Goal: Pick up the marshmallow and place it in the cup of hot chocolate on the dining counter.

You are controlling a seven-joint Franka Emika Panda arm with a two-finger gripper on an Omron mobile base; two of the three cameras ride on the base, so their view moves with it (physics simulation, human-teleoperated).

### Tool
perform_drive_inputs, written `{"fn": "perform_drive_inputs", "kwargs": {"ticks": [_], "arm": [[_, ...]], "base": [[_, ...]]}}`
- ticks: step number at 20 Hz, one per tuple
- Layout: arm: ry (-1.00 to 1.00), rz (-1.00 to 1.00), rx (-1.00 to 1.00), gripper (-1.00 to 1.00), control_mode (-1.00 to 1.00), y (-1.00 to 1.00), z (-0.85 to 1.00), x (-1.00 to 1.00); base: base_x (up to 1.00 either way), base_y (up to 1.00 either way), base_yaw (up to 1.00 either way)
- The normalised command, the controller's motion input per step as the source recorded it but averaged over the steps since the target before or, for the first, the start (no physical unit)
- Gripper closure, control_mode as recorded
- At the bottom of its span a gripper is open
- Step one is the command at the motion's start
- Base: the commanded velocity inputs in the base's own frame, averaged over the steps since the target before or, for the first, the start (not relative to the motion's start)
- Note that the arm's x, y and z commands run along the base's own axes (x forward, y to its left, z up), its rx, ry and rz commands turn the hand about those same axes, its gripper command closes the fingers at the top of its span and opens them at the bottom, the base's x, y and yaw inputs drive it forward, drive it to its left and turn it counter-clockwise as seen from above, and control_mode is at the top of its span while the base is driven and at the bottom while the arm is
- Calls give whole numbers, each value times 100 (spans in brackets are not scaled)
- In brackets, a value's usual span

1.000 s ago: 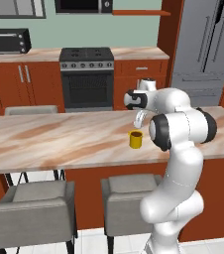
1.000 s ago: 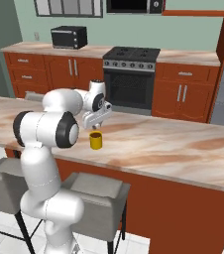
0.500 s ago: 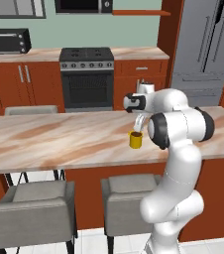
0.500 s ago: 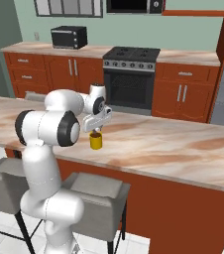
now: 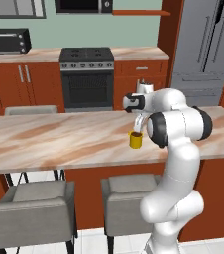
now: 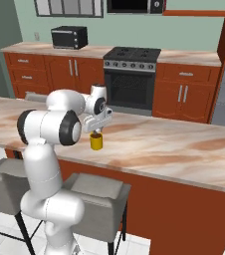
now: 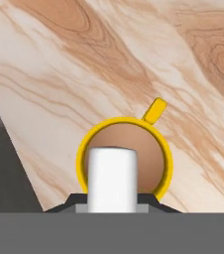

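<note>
Release step, judged best done by parting the fingers only while centred over the brown drink, without sideways drift. Gripper [image 7: 112,206] pinching the marshmallow [image 7: 111,178], held upright just above the yellow cup [image 7: 124,161] and inside its rim outline. Cup [image 5: 136,139] standing on the dining counter [image 5: 59,141], directly beneath the gripper [image 6: 96,130].
</note>
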Motion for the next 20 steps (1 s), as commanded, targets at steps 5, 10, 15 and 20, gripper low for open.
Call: {"fn": "perform_drive_inputs", "kwargs": {"ticks": [5, 10, 15, 20], "arm": [[2, 0, 0, 100, -100, 0, -6, 9], [7, 0, -5, 100, -100, 12, 2, 1], [14, 0, -11, 100, -100, 2, 10, 0], [20, 0, -7, 100, -100, 2, 18, 0]], "base": [[0, 0, 0], [0, 0, 0], [0, 0, 0], [0, 0, 0]]}}
